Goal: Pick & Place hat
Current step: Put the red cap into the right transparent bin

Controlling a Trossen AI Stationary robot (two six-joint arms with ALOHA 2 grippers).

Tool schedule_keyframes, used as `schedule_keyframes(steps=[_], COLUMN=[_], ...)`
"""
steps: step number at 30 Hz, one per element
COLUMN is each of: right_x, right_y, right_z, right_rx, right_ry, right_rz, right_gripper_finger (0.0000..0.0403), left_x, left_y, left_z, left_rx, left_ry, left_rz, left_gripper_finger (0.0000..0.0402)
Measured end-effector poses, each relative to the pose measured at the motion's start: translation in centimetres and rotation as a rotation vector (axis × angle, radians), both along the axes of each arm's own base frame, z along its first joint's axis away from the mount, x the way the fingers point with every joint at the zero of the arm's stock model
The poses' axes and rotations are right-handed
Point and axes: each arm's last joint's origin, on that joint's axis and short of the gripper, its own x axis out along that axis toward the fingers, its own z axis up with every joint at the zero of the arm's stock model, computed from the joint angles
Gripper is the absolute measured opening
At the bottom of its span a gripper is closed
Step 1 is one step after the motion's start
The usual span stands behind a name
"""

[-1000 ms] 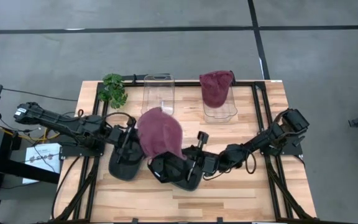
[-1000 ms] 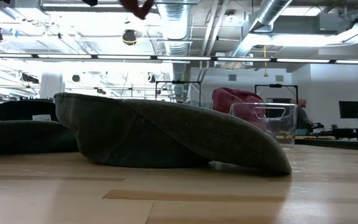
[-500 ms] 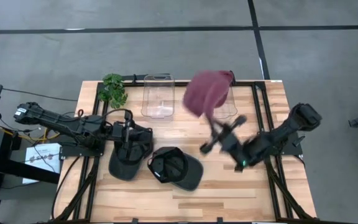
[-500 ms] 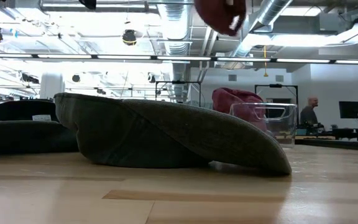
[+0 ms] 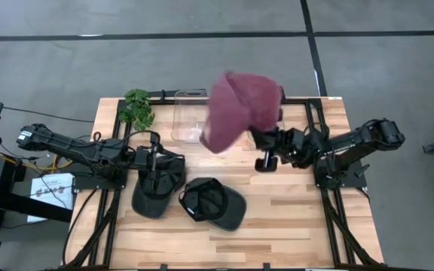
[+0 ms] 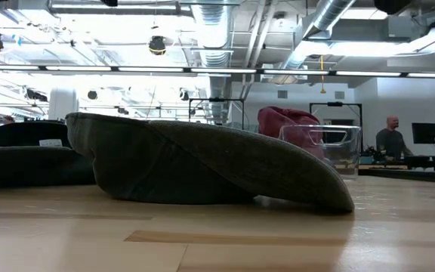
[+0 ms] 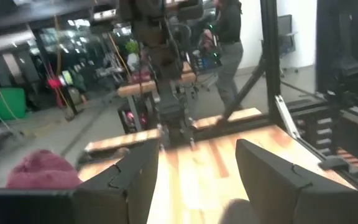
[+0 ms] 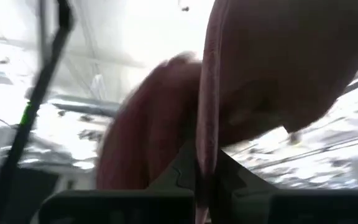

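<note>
While my right claw [image 5: 256,140] pinches the maroon hat [image 5: 232,110] aloft, my left claw [image 5: 151,162], half open, hangs above a dark cap [image 5: 157,184].

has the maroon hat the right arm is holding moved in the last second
Yes. In the high view the maroon hat, pinched in the right gripper, went from over the dark caps toward the far edge, now above the clear bins.

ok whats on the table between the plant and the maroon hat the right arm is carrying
In the high view, an empty clear bin stands between the plant and the held maroon hat, which overlaps the bin's right edge.
</note>
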Motion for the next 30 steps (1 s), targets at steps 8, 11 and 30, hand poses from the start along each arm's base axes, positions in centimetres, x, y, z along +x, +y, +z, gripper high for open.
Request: schedule_keyframes(steps=[8, 11, 30], right_x=[0.1, 0.2, 0.5], right_y=[-0.5, -0.6, 2.2], right_z=[0.1, 0.0, -0.8], right_rx=[-0.007, -0.003, -0.066], right_ry=[-0.006, 0.004, 0.114], right_rz=[-0.024, -0.005, 0.126], right_gripper_finger=[0.0, 0.0, 0.0], left_x=[-0.5, -0.7, 5.3], left_y=[0.5, 0.6, 3.6], left_z=[2.9, 3.4, 0.4], left_rx=[0.028, 0.075, 0.04], left_ry=[-0.307, -0.359, -0.025], left_rz=[0.043, 0.063, 0.179], left_gripper_finger=[0.0213, 0.0213, 0.0186])
